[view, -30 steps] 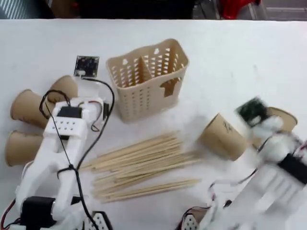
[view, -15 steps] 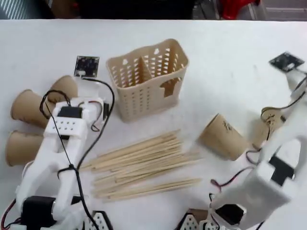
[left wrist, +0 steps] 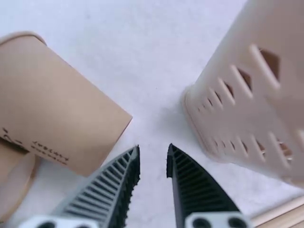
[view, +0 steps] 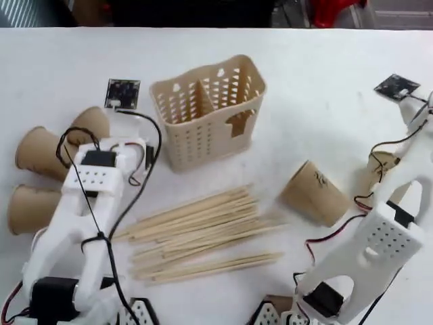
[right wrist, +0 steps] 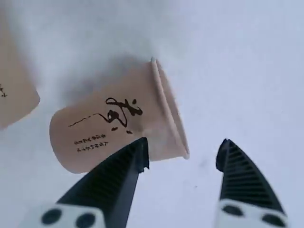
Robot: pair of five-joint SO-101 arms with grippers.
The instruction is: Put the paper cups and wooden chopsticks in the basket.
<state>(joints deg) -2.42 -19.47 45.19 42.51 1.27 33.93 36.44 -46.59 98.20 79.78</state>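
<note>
The beige slotted basket [view: 210,112] stands upright at mid-table, with a pile of wooden chopsticks [view: 203,233] lying in front of it. Three paper cups [view: 37,152] lie on their sides at the left, beside the left arm [view: 91,196]. My left gripper [left wrist: 153,147] hangs narrowly open between a cup [left wrist: 52,118] and the basket [left wrist: 251,95], holding nothing. A fourth cup [view: 314,193] lies right of the chopsticks. My right gripper [right wrist: 183,142] is wide open just above a fifth cup [right wrist: 114,118], which lies on its side [view: 379,164].
The right arm [view: 379,244] stretches along the table's right edge, its cable looping near the two right-hand cups. Another cup's end [right wrist: 14,95] shows at the edge of the right wrist view. Bare white table lies behind the basket.
The right arm has swung away from the near side toward the far right, and its wrist camera now sits beyond the rightmost cup. The left arm, cups and chopsticks have not moved.
</note>
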